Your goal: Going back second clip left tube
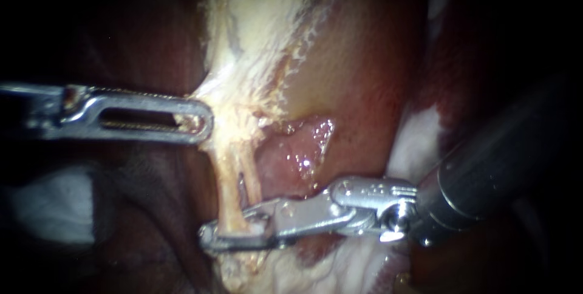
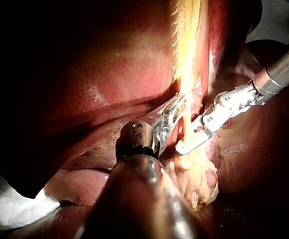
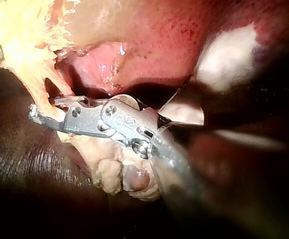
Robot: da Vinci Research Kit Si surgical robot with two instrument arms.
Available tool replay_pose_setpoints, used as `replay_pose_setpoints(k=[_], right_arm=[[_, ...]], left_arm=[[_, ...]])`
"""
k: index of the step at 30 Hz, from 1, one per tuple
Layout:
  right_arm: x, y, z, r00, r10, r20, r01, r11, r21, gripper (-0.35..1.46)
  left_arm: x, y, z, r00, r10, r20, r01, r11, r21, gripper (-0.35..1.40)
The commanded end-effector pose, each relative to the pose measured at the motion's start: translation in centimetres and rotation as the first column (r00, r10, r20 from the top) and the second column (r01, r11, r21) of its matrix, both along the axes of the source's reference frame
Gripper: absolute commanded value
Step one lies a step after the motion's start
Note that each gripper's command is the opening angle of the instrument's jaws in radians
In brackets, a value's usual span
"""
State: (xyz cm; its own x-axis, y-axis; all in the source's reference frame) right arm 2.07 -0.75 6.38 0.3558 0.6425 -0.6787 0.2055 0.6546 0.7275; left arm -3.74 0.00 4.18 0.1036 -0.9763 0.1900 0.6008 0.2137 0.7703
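Note:
Two pale tubes run down from the yellowish gallbladder tissue (image 1: 255, 45): the left tube (image 1: 226, 188) and a thinner right tube (image 1: 250, 175). My right instrument (image 1: 226, 226) comes in from the lower right. Its jaws are open and straddle the left tube low down, with a gap showing between them; in the right wrist view the right instrument (image 3: 45, 107) has the tube crossing that gap. I cannot make out a clip. My left instrument (image 1: 203, 121) has its slotted jaws shut on the pale tissue just above the tubes, as the left wrist view of the left instrument (image 2: 173, 115) also shows.
Dark liver (image 1: 152, 203) lies left of and below the tubes. A raw, wet pink patch (image 1: 297, 148) sits right of them. White gauze shows at the far left (image 1: 54, 203) and behind the right shaft (image 1: 419, 136). Fatty lumps (image 3: 119, 169) hang under the right instrument.

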Motion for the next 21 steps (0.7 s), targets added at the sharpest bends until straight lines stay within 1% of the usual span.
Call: replay_pose_setpoints(k=[1,4,5,7,8,10,13,15,17,19,21], right_arm=[[0.0,0.0,-0.01,1.0,-0.001,0.0,0.001,1.0,-0.001,-0.35],[0.0,0.0,-0.01,1.0,-0.003,-0.002,0.003,1.0,-0.001,-0.35],[0.0,0.0,-0.02,1.0,-0.005,-0.004,0.005,1.0,-0.001,-0.22],[0.02,0.01,-0.03,0.9999,-0.009,-0.008,0.009,1.0,-0.001,0.2],[0.03,0.01,-0.04,0.9999,-0.006,-0.01,0.006,1.0,0.0,0.32],[0.07,0.01,-0.06,0.9999,-0.002,-0.01,0.002,1.0,0.0,0.46],[0.12,-0.01,-0.1,0.9998,0.004,-0.017,-0.004,1.0,0.002,0.55],[0.16,0.0,-0.11,0.9992,0.018,-0.037,-0.018,1.0,-0.004,0.57],[0.2,0.0,-0.1,0.998,0.033,-0.055,-0.034,0.999,-0.023,0.59],[0.23,0.02,-0.09,0.9972,0.046,-0.058,-0.05,0.997,-0.054,0.6],[0.23,0.03,-0.08,0.9968,0.047,-0.065,-0.052,0.996,-0.076,0.6]], left_arm=[[0.0,0.0,0.0,1.0,0.0,0.001,0.0,1.0,0.0,-0.35],[0.0,0.0,0.0,1.0,0.0,0.001,0.0,1.0,0.0,-0.35],[0.0,0.0,0.0,1.0,0.0,0.001,0.0,1.0,0.0,-0.35],[0.0,0.0,0.0,1.0,0.0,0.001,0.0,1.0,0.0,-0.35],[0.0,0.0,0.0,1.0,0.0,0.001,0.0,1.0,0.0,-0.35],[0.0,0.0,0.0,1.0,0.0,0.001,0.0,1.0,0.0,-0.35],[0.0,0.0,0.0,1.0,0.0,0.001,0.0,1.0,0.0,-0.35],[0.0,0.0,-0.01,1.0,0.0,0.0,0.0,1.0,0.0,-0.35],[-0.01,-0.01,-0.01,1.0,0.0,0.0,0.0,1.0,0.0,-0.35],[-0.01,-0.01,-0.02,1.0,-0.001,0.0,0.001,1.0,0.0,-0.35],[-0.02,-0.02,-0.03,1.0,-0.001,0.0,0.001,1.0,0.0,-0.35]])
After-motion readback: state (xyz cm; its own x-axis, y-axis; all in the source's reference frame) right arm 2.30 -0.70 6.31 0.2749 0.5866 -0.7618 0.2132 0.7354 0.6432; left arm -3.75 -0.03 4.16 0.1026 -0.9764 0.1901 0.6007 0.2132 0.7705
